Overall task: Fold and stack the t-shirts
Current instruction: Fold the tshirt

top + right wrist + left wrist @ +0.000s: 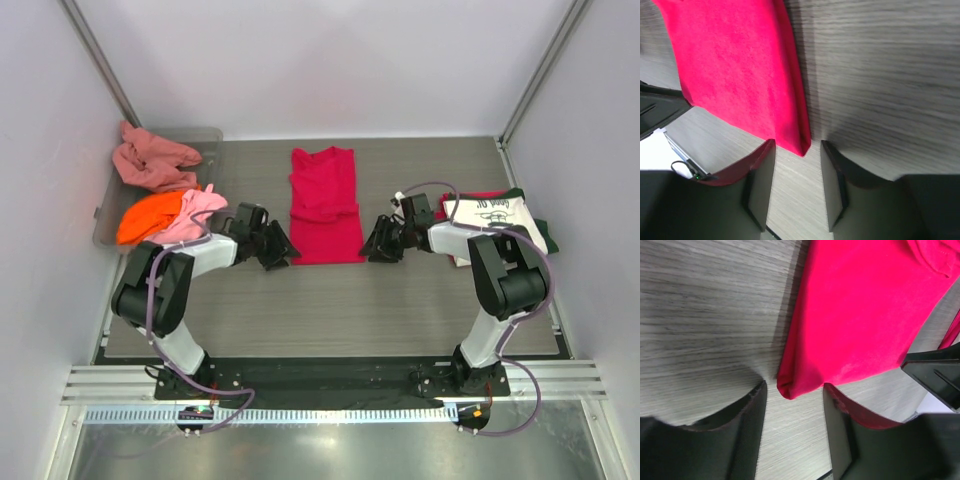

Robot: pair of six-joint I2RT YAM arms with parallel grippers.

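Observation:
A crimson-red t-shirt (pixel 325 205) lies flat on the table, folded narrow, collar to the back. My left gripper (pixel 276 252) is open at its near left corner (pixel 790 387), the corner just ahead of the jaws. My right gripper (pixel 377 246) is open at its near right corner (pixel 801 145), likewise apart from the cloth. A cream t-shirt with dark print (pixel 495 220) lies on a stack with red and dark green cloth at the right. Salmon-pink (pixel 150 160), orange (pixel 148 218) and light pink (pixel 195 212) shirts sit at the left.
A clear grey plastic bin (pixel 205 140) at the back left holds the unfolded shirts. Grey walls and metal posts enclose the wooden table (pixel 330 310). Each wrist view shows the other gripper beyond the red shirt.

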